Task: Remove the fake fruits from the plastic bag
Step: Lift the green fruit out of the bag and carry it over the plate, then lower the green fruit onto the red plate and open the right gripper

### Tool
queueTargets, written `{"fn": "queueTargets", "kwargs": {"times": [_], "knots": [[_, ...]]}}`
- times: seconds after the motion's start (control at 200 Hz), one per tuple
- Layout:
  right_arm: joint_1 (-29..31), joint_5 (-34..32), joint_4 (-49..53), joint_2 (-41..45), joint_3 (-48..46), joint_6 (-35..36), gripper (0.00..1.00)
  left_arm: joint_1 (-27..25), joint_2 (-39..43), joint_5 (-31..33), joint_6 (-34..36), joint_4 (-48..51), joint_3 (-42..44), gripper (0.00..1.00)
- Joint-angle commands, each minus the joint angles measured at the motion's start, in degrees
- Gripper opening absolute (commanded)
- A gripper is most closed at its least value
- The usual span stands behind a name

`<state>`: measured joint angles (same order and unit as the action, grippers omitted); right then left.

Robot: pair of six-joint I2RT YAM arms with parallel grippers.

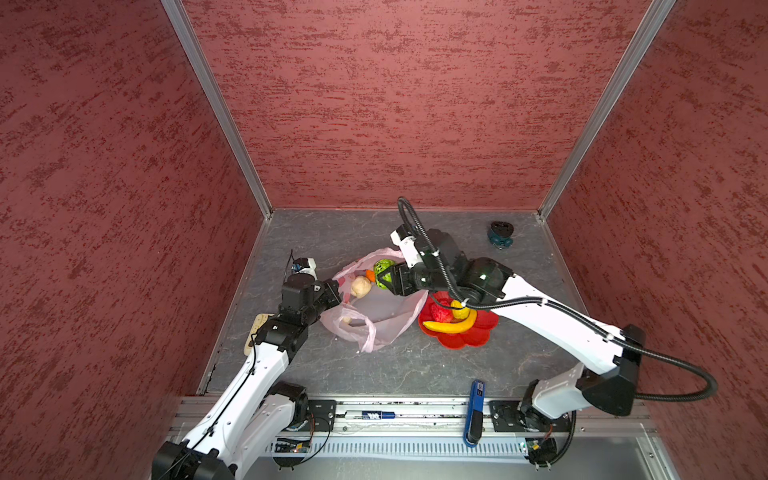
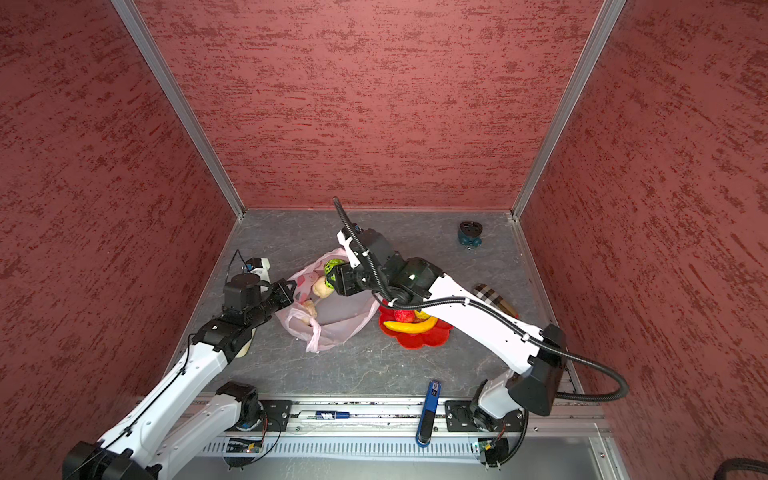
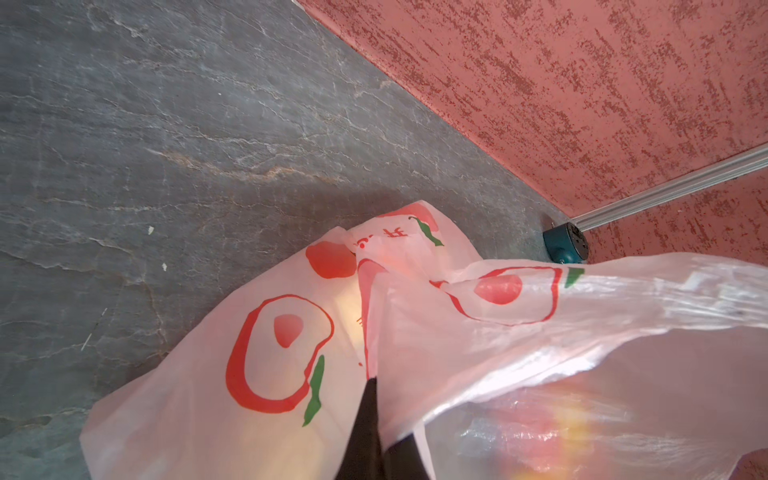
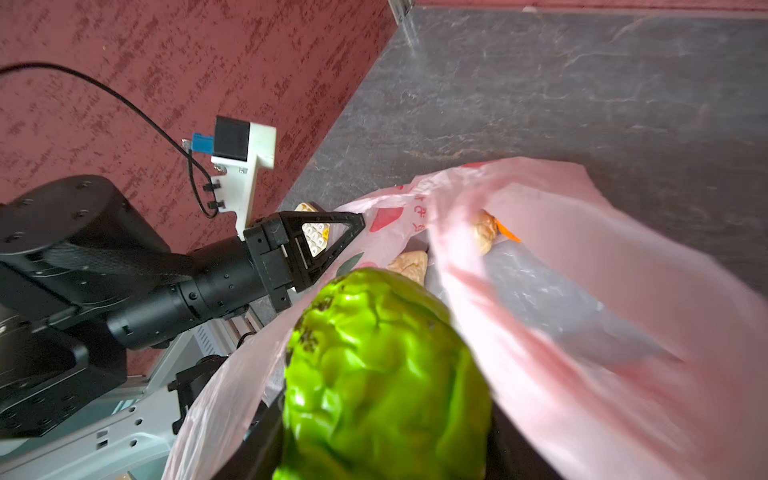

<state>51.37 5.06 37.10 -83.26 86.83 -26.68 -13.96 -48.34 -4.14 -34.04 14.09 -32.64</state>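
**Over the bag mouth: green fruit gripped, three left inside**

Over the bag [image 1: 382, 316] mouth, the right gripper [image 1: 385, 280] is clamped on the green fruit [image 1: 383, 268]. Whether it is clear of the film can't be told. The left gripper [image 1: 336, 291] has its jaws closed on the bag rim, holding it open.

- **Inside the bag:** a beige fruit [image 1: 360, 286], a second beige [image 1: 347, 320] and an orange [image 1: 370, 274].
- **In the dish [image 1: 478, 334] beside it:** banana [image 1: 451, 327], red fruit [image 1: 441, 313] and lemon [image 1: 457, 308].
- **Risks:** the bumpy shell could slip from the jaws. The film could snag the gripper and drag the bag. The rim could pull out of the pinch.
- **Room:** grey stone-look table [image 1: 415, 365], red textured walls [image 1: 374, 104] on three sides.
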Motion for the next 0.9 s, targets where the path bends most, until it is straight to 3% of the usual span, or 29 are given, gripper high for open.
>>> {"fn": "queueTargets", "kwargs": {"times": [0.0, 0.19, 0.321, 0.561, 0.897], "knots": [[-4.0, -3.7, 6.1, 6.1, -3.2, 0.5, 0.17, 0.0, -0.1, 1.3, 0.4, -1.1, -2.5, 0.00], [-15.4, -7.2, 7.3, 16.8, -14.9, -2.0, 0.19, 0.1, -1.8, 0.9, 1.0, -1.2, -3.8, 0.00], [-22.1, -5.7, 2.8, 18.4, -23.1, -3.1, 0.19, 0.1, -2.4, 0.5, 1.2, -1.3, -4.2, 0.00], [-25.5, -4.4, -7.4, 5.9, -27.0, -1.3, 0.19, 0.1, -2.8, -0.2, 1.3, -1.1, -4.8, 0.00], [-25.8, -2.7, -10.4, -7.1, -24.1, 2.5, 0.27, -0.1, -1.8, -1.9, 2.1, -0.5, -4.5, 0.00]]}}
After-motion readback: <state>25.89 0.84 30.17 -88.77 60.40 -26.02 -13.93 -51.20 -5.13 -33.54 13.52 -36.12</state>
